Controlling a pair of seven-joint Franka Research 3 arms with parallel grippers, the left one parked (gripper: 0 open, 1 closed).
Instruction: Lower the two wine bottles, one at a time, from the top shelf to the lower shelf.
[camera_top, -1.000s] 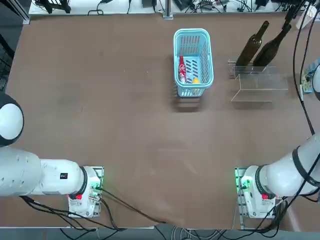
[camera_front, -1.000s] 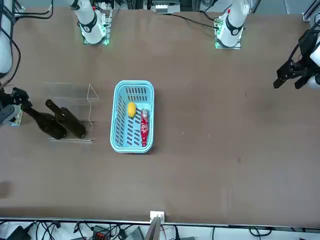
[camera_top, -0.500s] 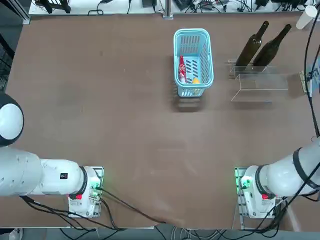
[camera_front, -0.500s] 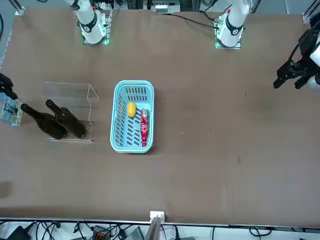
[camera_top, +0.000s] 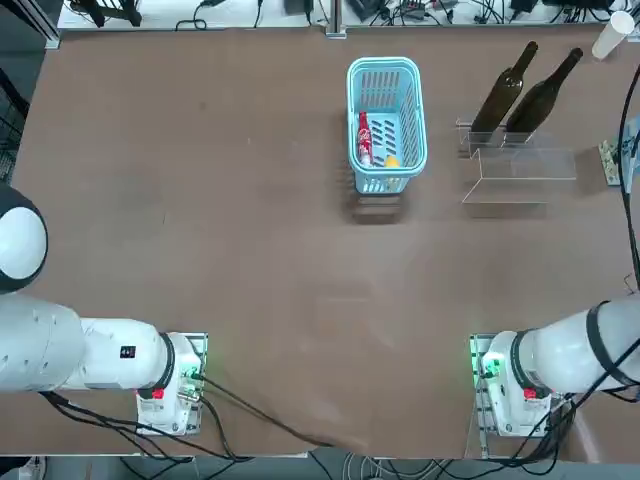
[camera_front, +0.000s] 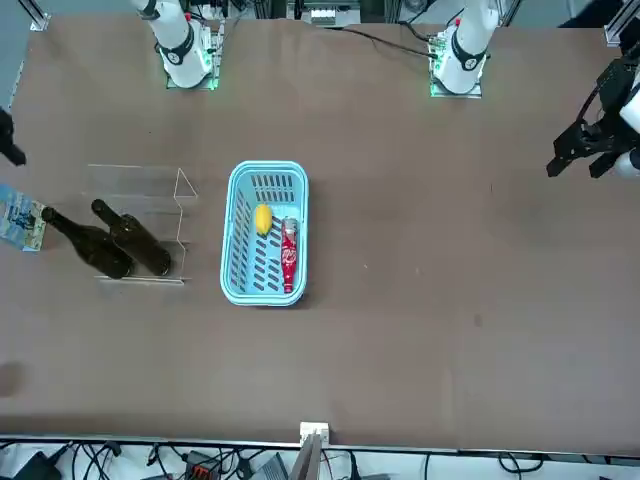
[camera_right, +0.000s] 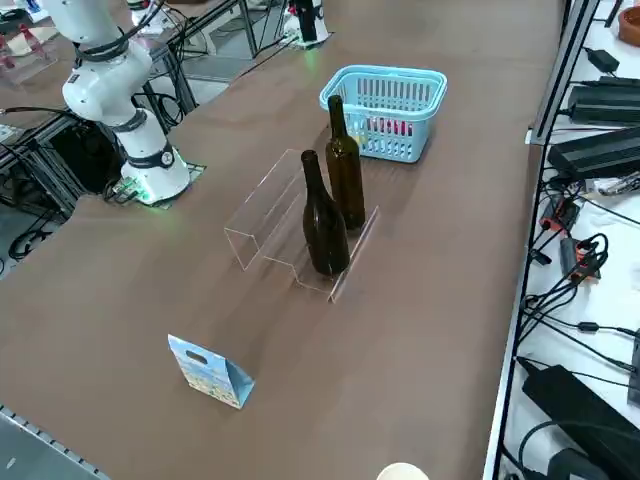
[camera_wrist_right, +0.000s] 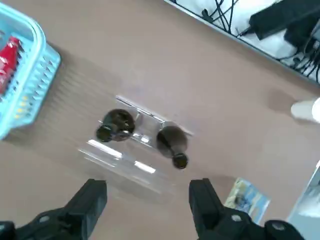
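The two wine bottles (camera_top: 503, 90) (camera_top: 543, 95) are dark green and stand upright side by side on the lower shelf (camera_top: 497, 139) of the clear acrylic stand. The top shelf (camera_top: 520, 188) is bare. From the side, the bottles (camera_right: 323, 215) (camera_right: 345, 180) are close together without touching. My right gripper (camera_wrist_right: 147, 200) hangs high above the stand, open, with nothing between its fingers (camera_wrist_right: 92, 197). In its wrist view both bottle tops (camera_wrist_right: 117, 123) (camera_wrist_right: 171, 141) are seen from above. The gripper is outside the overhead view.
A light-blue basket (camera_top: 385, 65) left of the stand holds a small red-labelled bottle (camera_top: 365, 138) and a yellow item (camera_top: 392, 160). A small printed paper bag (camera_right: 208, 372) stands right of the stand. A white cup (camera_top: 610, 38) sits at the far right corner.
My right gripper has drawn away from the bottle necks, toward the table's right edge and out of the overhead view. It stays open. The bottles have not moved.
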